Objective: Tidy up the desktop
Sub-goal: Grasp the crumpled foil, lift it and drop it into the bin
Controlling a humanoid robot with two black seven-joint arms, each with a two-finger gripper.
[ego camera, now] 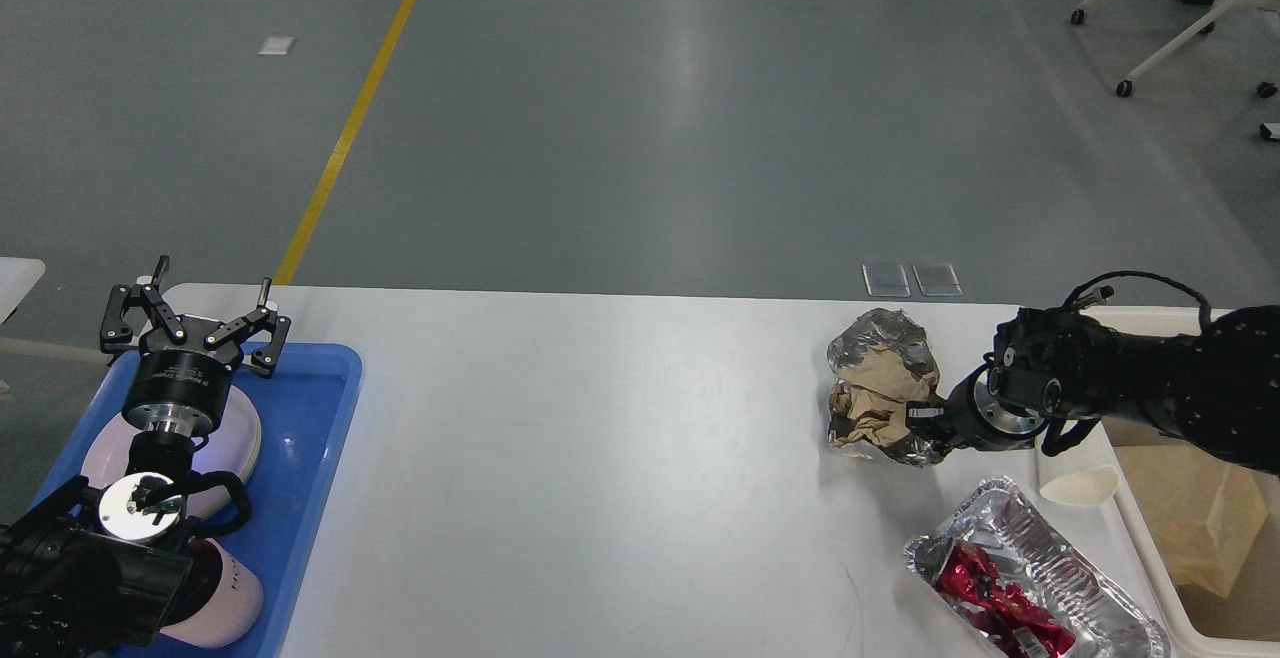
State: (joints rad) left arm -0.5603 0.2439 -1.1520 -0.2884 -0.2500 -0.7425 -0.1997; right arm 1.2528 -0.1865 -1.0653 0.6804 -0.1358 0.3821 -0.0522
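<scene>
Bright, even overhead light, pale glare on the floor [690,58], seemingly sharp focus, soft shadows.

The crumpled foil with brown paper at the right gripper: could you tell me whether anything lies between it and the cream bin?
Yes. A paper cup lies on its side on the desktop between the foil bundle and the cream bin. The right gripper sits at the bundle; it is closed on it.
</scene>
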